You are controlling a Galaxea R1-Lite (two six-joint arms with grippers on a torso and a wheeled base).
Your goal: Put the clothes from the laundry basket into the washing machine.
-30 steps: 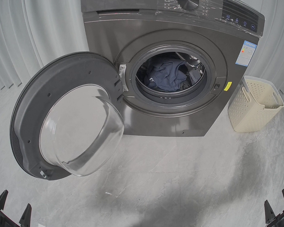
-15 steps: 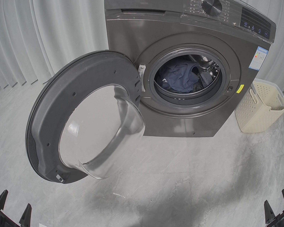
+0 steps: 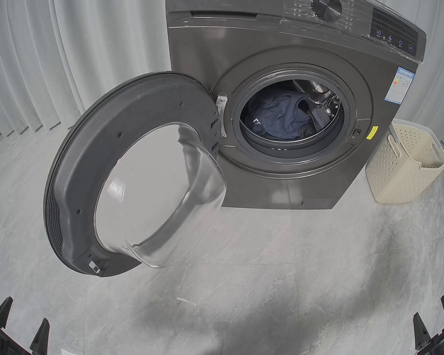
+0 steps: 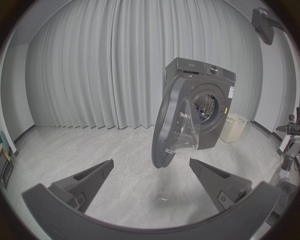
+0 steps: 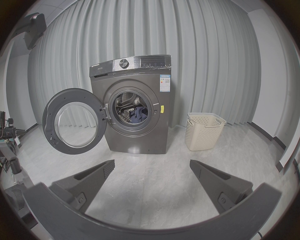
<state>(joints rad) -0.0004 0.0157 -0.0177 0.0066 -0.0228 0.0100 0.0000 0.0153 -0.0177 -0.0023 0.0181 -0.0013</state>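
The washing machine (image 3: 289, 187) stood with its door (image 3: 135, 177) swung wide, so the drum was reachable; dark blue clothes (image 3: 277, 117) lay inside. The cream laundry basket (image 3: 406, 165) sat just beside it. Left pincer (image 4: 150, 160) and right pincer (image 5: 152, 161) gaped wide, holding nothing, well apart from both.

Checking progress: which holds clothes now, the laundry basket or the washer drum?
The washer drum: dark blue clothes lie inside. The cream laundry basket shows none.

Washer (image 3: 197, 54) top cut off @ head view's edge; basket (image 3: 391, 174) btm hidden by its near wall.
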